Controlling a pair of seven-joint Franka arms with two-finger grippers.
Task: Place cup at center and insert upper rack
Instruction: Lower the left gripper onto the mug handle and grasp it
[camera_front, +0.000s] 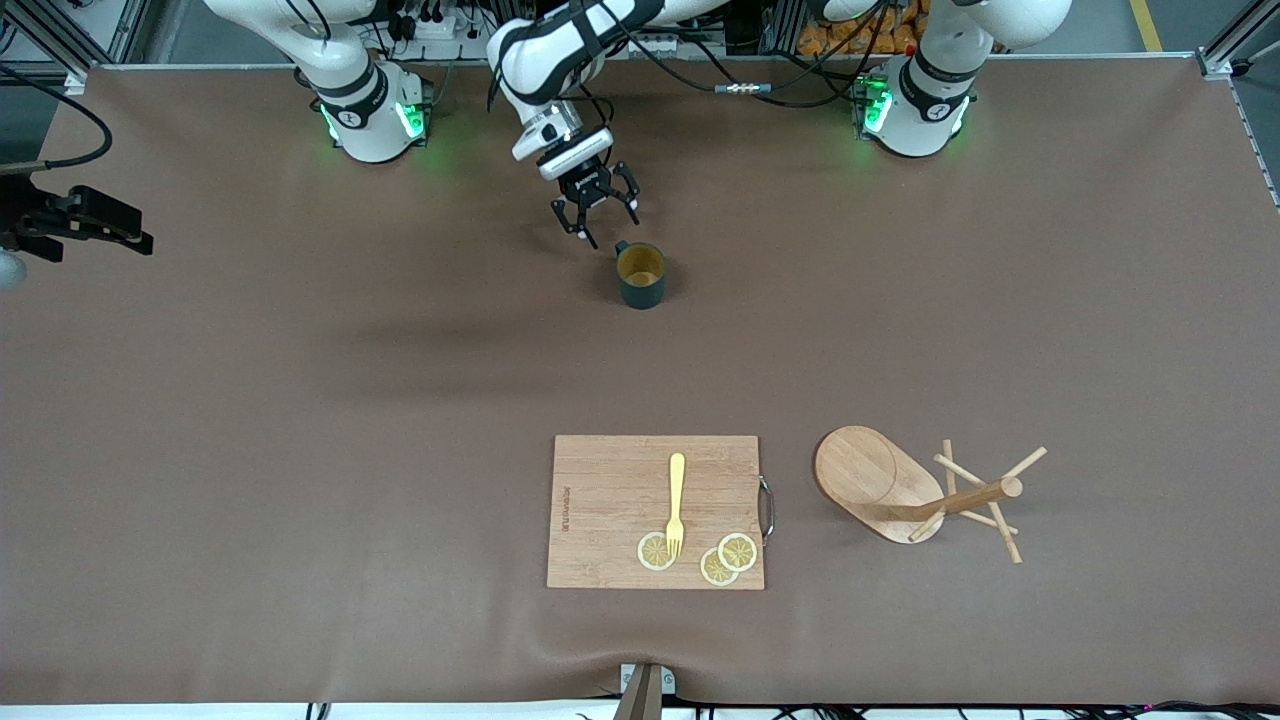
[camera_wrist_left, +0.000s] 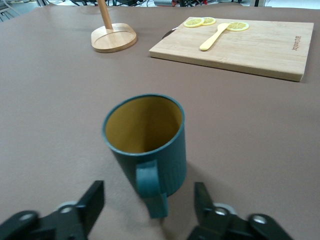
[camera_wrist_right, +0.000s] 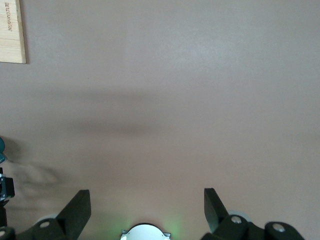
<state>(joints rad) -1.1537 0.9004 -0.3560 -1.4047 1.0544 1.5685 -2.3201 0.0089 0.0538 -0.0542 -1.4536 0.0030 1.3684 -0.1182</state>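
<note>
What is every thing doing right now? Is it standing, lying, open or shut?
Cup: upright, empty, not held.
Mug tree: standing upright.
Fork: lying on the cutting board, tines on a lemon slice.
Left gripper: open, beside the cup's handle.
Right gripper: open, over bare table.

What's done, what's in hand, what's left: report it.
Done: nothing visibly. In hand: left gripper, open, nears the handle of the cup, not gripping. Left: move the cup to center, then the upper rack, untouched beside the cutting board. Right gripper waits open over the table.
</note>
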